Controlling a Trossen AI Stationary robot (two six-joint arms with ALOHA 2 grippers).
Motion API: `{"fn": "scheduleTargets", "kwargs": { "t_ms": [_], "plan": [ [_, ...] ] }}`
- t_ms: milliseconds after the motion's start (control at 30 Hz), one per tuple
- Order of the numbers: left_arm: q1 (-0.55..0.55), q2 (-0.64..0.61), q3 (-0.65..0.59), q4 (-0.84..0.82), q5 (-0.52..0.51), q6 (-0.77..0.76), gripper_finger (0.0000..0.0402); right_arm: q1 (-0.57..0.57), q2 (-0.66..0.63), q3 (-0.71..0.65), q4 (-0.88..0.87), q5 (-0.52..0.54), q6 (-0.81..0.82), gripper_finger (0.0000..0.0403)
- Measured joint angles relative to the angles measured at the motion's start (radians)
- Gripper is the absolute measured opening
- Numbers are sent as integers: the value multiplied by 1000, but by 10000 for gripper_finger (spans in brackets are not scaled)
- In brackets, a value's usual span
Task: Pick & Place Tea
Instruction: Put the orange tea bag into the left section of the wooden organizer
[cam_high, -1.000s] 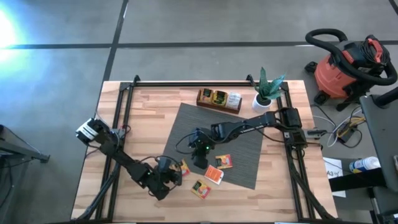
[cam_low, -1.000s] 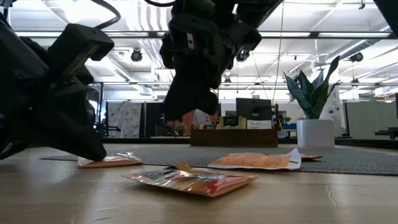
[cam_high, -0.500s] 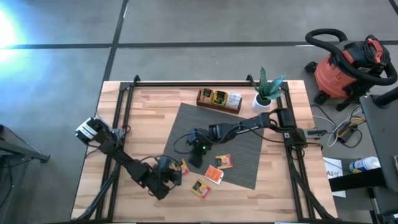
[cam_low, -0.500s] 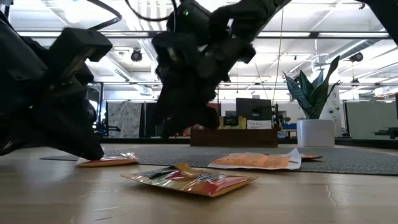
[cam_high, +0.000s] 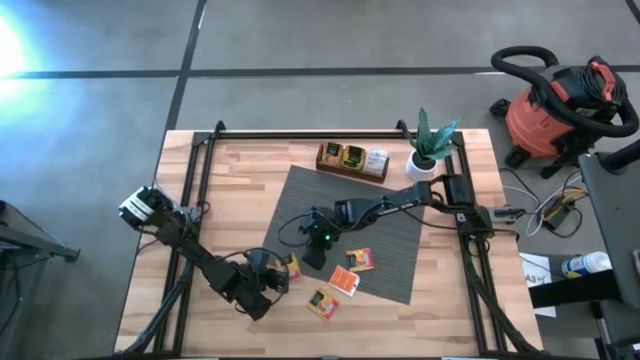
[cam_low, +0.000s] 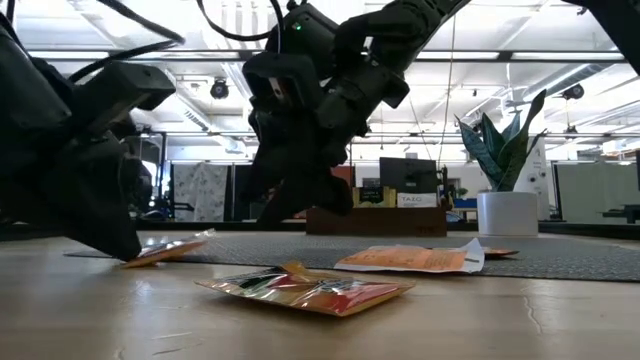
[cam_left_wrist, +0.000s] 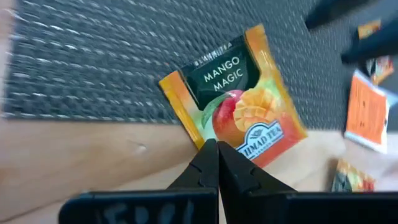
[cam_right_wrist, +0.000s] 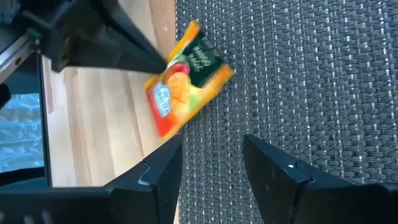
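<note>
Left gripper (cam_left_wrist: 217, 155) pinches the orange-red sachet (cam_left_wrist: 236, 96) at the grey mat's (cam_high: 390, 240) front-left edge. Right gripper (cam_right_wrist: 211, 162), fingers spread and empty, hovers just beside it over the mat.

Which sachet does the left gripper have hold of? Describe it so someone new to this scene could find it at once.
Start at the grey mat in the middle of the table and go to its corner nearest the left gripper. The sachet sits at that mat edge, pinched by one corner between the shut fingers. Unlike the loose sachets lying flat nearby, it is tilted up and reads "Mango Magic" on a dark green panel.
</note>
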Motion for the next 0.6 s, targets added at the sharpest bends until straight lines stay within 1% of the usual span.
{"fn": "scheduleTargets", "kwargs": {
  "t_ms": [100, 400, 533, 600],
  "plan": [
    [1, 0, -3, -26, -24, -37, 0, 1, 0, 0, 0, 0, -4, 164],
    [24, -2, -30, -19, -44, -38, 0, -3, 0, 0, 1, 0, -3, 162],
    [24, -2, -31, -18, -33, -36, 0, -29, 6, 0, 17, -2, 38, 166],
    [24, -2, -31, -14, -33, -31, 0, -51, 18, 0, 50, -36, 79, 168]
  ]
}}
